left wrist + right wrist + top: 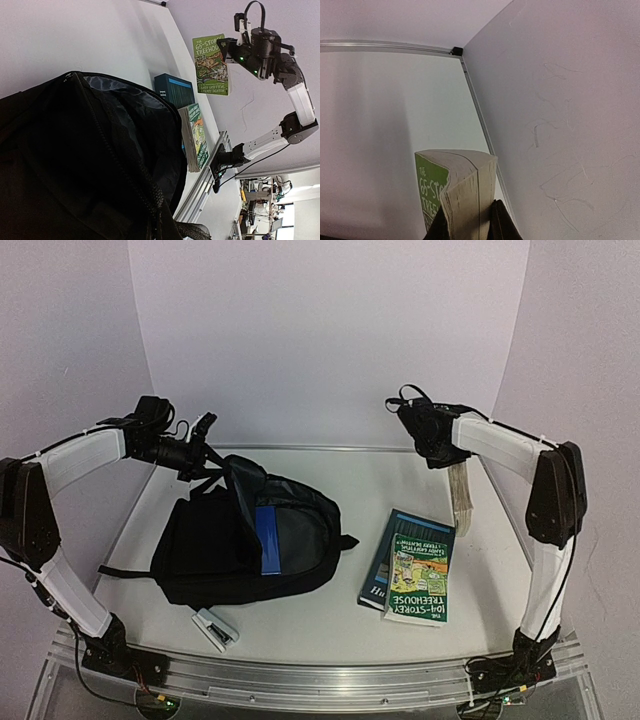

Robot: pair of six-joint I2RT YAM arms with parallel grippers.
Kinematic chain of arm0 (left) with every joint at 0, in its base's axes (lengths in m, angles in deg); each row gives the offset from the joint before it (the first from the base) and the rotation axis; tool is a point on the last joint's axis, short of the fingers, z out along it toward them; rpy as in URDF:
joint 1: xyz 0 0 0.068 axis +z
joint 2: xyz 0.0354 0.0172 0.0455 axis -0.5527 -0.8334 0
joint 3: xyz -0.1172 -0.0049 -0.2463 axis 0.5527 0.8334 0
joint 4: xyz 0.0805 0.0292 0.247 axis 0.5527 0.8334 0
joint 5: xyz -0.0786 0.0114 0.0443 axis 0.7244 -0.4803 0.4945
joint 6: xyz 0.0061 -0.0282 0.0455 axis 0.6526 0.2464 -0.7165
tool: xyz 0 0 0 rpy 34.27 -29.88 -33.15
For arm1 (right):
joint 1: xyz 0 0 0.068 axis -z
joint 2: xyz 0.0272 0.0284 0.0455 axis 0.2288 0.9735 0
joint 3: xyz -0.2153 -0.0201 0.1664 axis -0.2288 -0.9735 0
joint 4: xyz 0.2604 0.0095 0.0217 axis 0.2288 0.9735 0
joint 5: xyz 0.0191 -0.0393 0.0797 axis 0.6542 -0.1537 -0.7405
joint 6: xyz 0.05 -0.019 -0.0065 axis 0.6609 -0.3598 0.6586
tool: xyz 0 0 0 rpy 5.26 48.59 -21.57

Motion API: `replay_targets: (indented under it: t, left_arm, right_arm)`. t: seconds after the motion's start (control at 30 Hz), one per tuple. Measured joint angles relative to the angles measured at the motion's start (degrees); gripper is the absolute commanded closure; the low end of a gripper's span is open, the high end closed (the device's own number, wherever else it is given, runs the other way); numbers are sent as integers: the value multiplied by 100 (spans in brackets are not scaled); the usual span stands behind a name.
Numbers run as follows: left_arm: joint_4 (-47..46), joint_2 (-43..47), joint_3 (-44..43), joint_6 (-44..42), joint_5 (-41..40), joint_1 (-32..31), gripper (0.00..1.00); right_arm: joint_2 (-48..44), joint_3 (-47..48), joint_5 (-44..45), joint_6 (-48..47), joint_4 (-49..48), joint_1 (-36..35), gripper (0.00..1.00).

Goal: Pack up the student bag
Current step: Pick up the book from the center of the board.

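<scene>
At the near edge of the bench point(330, 625), a small grey-and-white object point(215, 628) lay just in front of the student bag point(225, 550). The student bag lay on the left half of the bench with its main compartment unzipped and the blue-grey lining exposed. To its right, and apart from it, a green 104-Storey paperback point(422, 585) lay overlapping the near part of a dark teal book point(410, 532). Farther back, the left gripper point(208, 455) was clamped on the bag's raised upper flap, holding the opening lifted. Black fabric hid its fingers in the left wrist view. At the right rear, the right gripper point(470, 225) was closed on one end of a green 65-Storey paperback point(462, 185), one finger against each cover. That book hung clear above the bench.
</scene>
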Motion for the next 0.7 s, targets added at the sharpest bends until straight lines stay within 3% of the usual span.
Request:
replay_targets:
  t: [0.27,0.7]
  left_arm:
    - [-87,2,27,38,54,0,100]
    - [-99,4,27,143,103,0,100]
  right_arm:
    - [322,66,-46,-810,-360,662,100]
    - [741,48,-1082,-1043,-801,782,100]
